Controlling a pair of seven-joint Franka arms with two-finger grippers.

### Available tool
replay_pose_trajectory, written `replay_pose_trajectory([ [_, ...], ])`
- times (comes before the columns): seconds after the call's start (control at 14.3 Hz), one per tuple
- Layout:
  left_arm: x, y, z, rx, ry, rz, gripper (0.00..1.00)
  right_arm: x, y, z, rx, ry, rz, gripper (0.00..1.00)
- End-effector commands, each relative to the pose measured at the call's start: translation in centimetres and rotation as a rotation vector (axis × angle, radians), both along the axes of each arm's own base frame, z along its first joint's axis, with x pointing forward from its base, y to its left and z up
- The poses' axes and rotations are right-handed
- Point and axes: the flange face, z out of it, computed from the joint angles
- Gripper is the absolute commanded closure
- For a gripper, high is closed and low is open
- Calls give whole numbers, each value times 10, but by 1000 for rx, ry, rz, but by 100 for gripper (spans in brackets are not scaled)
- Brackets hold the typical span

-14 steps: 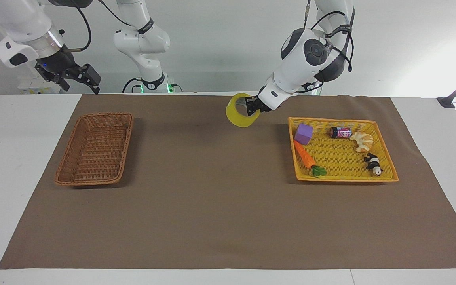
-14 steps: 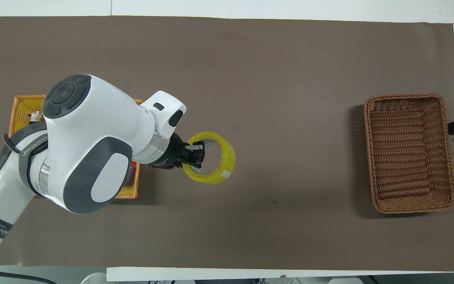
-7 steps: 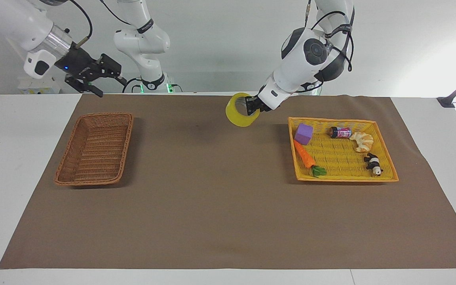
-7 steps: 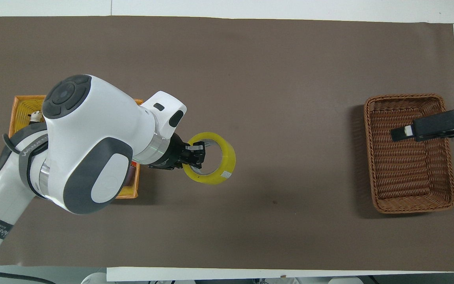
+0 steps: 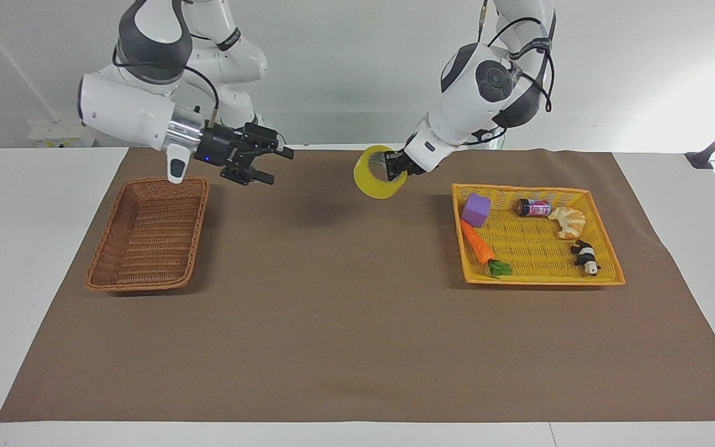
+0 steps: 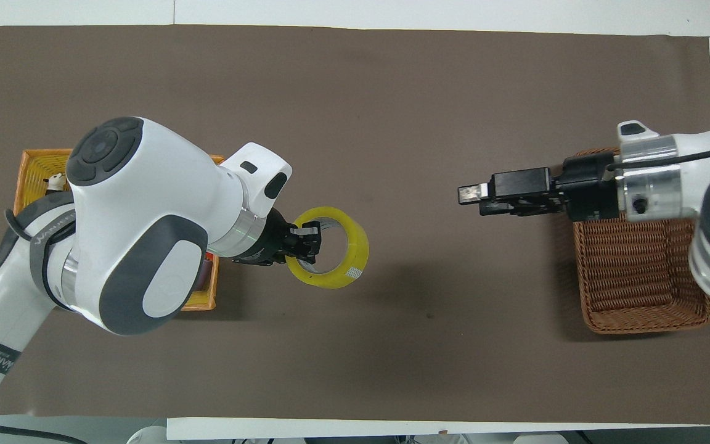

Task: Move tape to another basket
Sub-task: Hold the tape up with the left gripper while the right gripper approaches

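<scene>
Mid-handover above the brown mat: roll of yellow packing tape (image 5: 377,175) gripped by its rim in the left gripper (image 5: 395,166), held in the air between yellow woven tray (image 5: 606,271) and brown wicker basket (image 5: 104,273). Right gripper (image 5: 275,165), jaws wide and empty, aimed slantwise down toward the roll's side from the basket's end, well apart. Ring's opening tilted upward. Tray largely hidden under the left arm in the overhead view.
</scene>
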Motion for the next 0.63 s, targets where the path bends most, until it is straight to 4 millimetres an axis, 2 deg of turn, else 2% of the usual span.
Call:
replay_pose_trajectory([
  [0.0,-4,1,11,-13,6,15,100,-13,48,-26,54,35,-24,0],
  [0.21,-5,2,9,-10,11,13,100,-30,88,-46,128,108,-103,0],
  [0.42,-4,1,11,-13,5,16,100,-40,106,-51,121,149,-99,0],
  [0.56,-3,2,10,-13,4,17,100,-43,105,-54,114,147,-101,0],
])
